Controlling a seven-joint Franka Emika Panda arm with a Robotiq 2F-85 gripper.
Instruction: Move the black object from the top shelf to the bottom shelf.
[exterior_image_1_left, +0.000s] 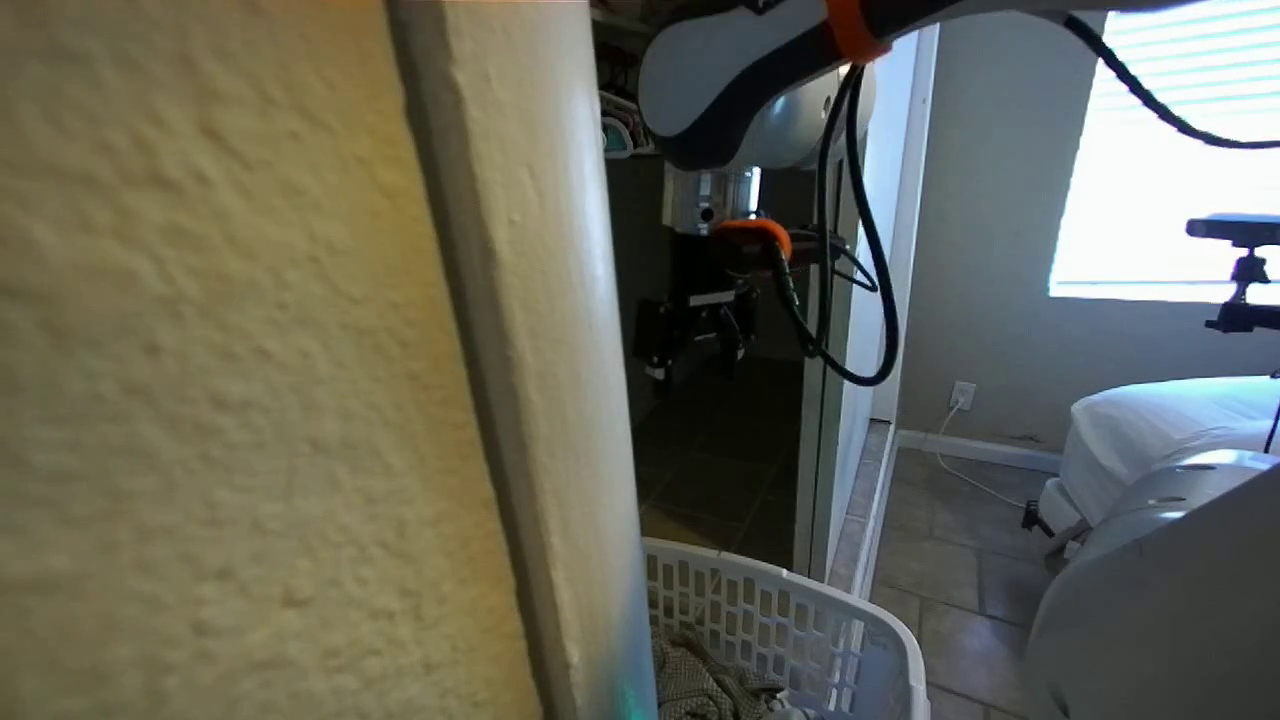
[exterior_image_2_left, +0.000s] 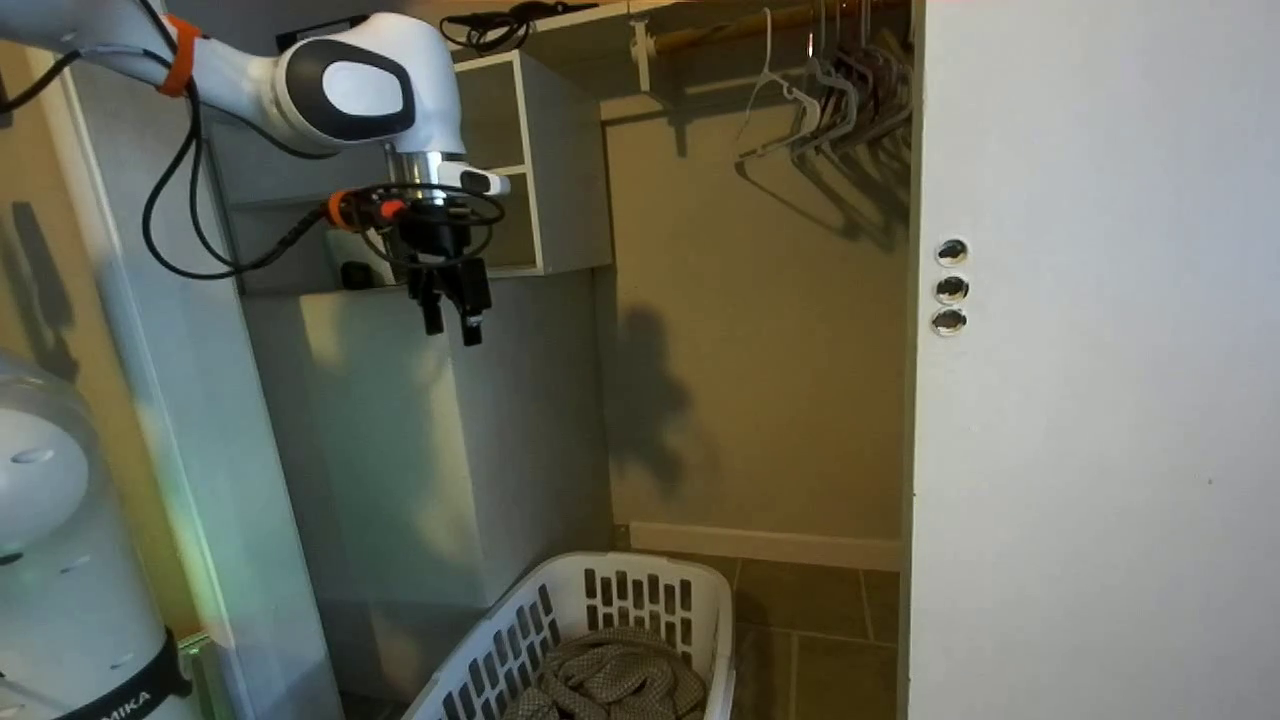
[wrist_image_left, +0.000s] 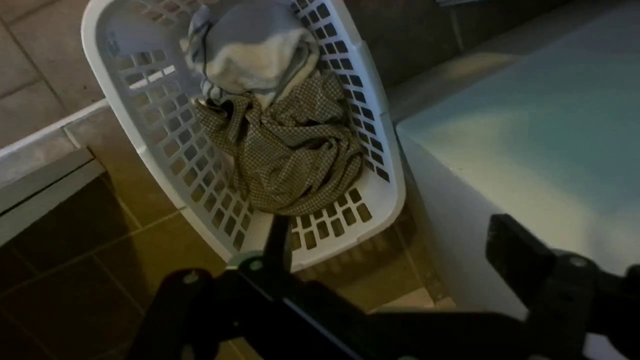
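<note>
A small black object (exterior_image_2_left: 357, 275) sits on the lower shelf of the light shelf unit (exterior_image_2_left: 570, 170), left of the gripper in an exterior view. A black coiled cable (exterior_image_2_left: 490, 28) lies higher up, on the top of the closet. I cannot tell which of these the task means. My gripper (exterior_image_2_left: 452, 328) points down in front of the shelf unit, with its fingers spread and nothing between them. It also shows open in an exterior view (exterior_image_1_left: 698, 362) and in the wrist view (wrist_image_left: 392, 225). The arm hides part of the shelves.
A white laundry basket (wrist_image_left: 395, 150) with cloths (wrist_image_left: 295, 150) stands on the floor below. A pale block-like cabinet (exterior_image_2_left: 380, 450) is under the shelves. Hangers (exterior_image_2_left: 810, 120) hang from a rod at the right. A white door (exterior_image_2_left: 1090, 450) borders the closet.
</note>
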